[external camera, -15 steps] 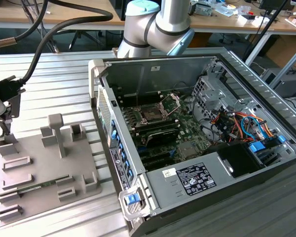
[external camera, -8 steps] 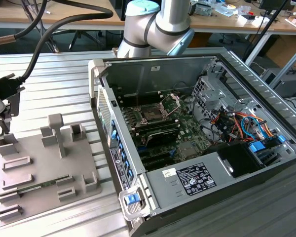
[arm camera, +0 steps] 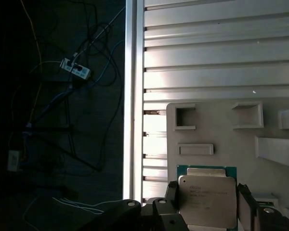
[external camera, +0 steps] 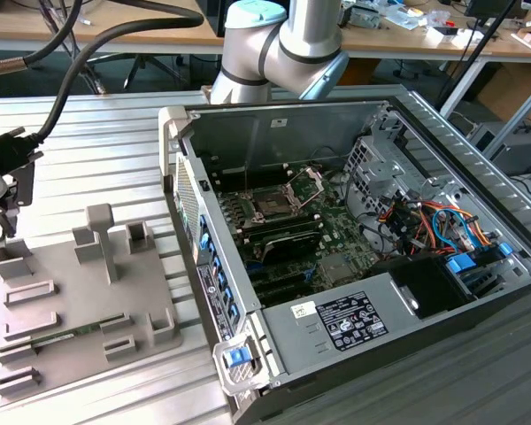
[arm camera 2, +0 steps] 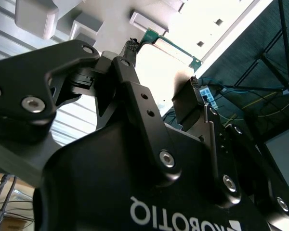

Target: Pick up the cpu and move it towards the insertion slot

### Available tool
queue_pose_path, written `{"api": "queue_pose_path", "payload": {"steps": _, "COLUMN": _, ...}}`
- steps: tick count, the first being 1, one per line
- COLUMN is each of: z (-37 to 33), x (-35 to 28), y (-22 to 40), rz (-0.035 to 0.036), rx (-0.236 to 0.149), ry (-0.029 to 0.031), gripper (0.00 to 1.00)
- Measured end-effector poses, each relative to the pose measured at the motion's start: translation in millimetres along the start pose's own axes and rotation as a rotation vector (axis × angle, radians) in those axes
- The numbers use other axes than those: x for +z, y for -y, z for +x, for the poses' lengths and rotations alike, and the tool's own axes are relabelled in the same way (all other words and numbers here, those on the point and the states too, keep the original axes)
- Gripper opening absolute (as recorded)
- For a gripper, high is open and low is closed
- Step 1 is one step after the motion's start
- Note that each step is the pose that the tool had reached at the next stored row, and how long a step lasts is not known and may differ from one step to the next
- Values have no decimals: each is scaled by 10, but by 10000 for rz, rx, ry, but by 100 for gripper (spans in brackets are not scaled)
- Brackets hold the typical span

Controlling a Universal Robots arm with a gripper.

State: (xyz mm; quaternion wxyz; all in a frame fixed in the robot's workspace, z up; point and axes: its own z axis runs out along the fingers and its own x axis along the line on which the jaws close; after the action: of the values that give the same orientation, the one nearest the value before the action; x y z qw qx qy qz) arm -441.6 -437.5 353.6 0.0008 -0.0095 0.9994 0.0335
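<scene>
Shows the gripper (arm camera: 207, 192) at one corner of the grey fixture tray (arm camera: 214, 120), jaws closed against two opposite edges of the cpu (arm camera: 207, 204), presumably so that the silvery top is left untouched and the chip lies level for seating. Leaves open whether the cpu rests on the tray or hangs just clear of it. Places the insertion slot (external camera: 273, 205), bracket apparently swung open to admit the chip, well apart from the tray, inside the open computer case (external camera: 274, 133) that stands just beside the tray on the ribbed metal worktop (external camera: 88, 142).
</scene>
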Motion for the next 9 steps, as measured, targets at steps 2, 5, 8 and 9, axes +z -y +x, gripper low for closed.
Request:
{"api": "queue_pose_path", "payload": {"steps": 2, "z": 0, "x": -10, "y": -1, "rz": -6, "rx": 0, "ry": 0, "gripper": 55}}
{"api": "queue_pose_path", "payload": {"steps": 5, "z": 0, "x": -24, "y": -2, "rz": -15, "rx": 0, "ry": 0, "gripper": 55}}
{"api": "queue_pose_path", "payload": {"steps": 8, "z": 0, "x": -41, "y": -3, "rz": -25, "rx": 0, "ry": 0, "gripper": 55}}
{"api": "queue_pose_path", "payload": {"steps": 9, "z": 0, "x": -48, "y": -3, "rz": -28, "rx": 0, "ry": 1, "gripper": 55}}
